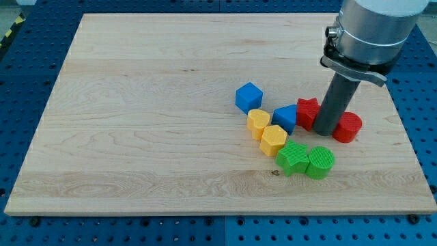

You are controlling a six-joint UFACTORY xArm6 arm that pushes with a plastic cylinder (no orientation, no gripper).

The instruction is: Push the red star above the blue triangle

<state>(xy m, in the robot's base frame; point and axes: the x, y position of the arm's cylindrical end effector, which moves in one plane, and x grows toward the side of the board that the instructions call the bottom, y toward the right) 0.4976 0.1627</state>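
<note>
The red star [307, 111] lies on the wooden board [136, 102], touching the right side of the blue triangle [286, 117]. My tip [326, 132] rests on the board right next to the red star's right side, between it and a red cylinder [348, 127]. The rod rises toward the view's top right.
A blue cube [248, 96] sits up-left of the triangle. A yellow heart [257, 121] and yellow hexagon [273, 139] lie just left and below it. A green star [293, 157] and green cylinder [319, 162] sit toward the view's bottom.
</note>
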